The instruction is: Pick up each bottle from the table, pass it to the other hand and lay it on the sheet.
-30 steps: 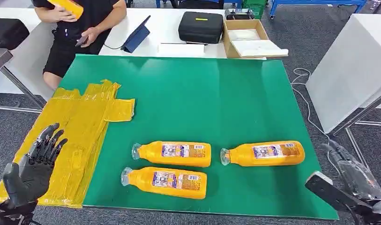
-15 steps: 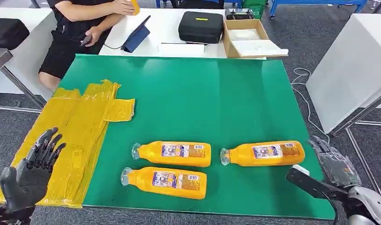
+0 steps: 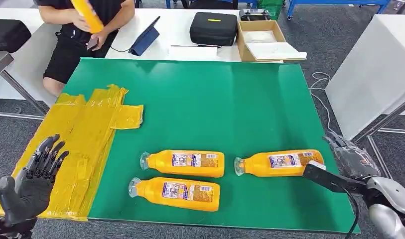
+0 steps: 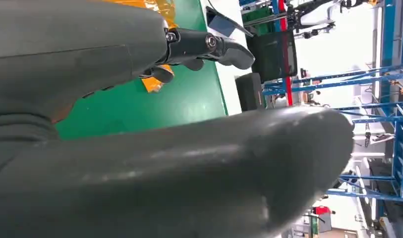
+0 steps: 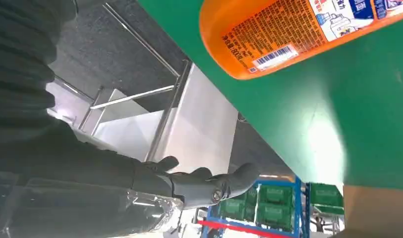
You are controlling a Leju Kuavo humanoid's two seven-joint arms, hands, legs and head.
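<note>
Three orange bottles lie on their sides on the green table (image 3: 200,99), caps pointing left: one at the near left (image 3: 176,193), one just behind it (image 3: 184,163), one to the right (image 3: 280,163). The yellow sheet (image 3: 85,139) covers the table's left edge. My left hand (image 3: 33,181) hovers open over the sheet's near corner, fingers spread. My right hand (image 3: 349,169) is open beside the base of the right bottle, apart from it. In the right wrist view that bottle's base (image 5: 288,34) appears above my right hand's fingers (image 5: 204,186).
A person (image 3: 80,35) sits behind the table's far left corner, holding another orange bottle (image 3: 88,15). On the white table behind are a tablet (image 3: 145,37), a black case (image 3: 213,29) and a cardboard box (image 3: 265,42). A white table (image 3: 374,74) stands to the right.
My right hand has come down and forward from the near right corner to the right bottle's base. The person has shifted the bottle they hold. My left hand has barely moved.
</note>
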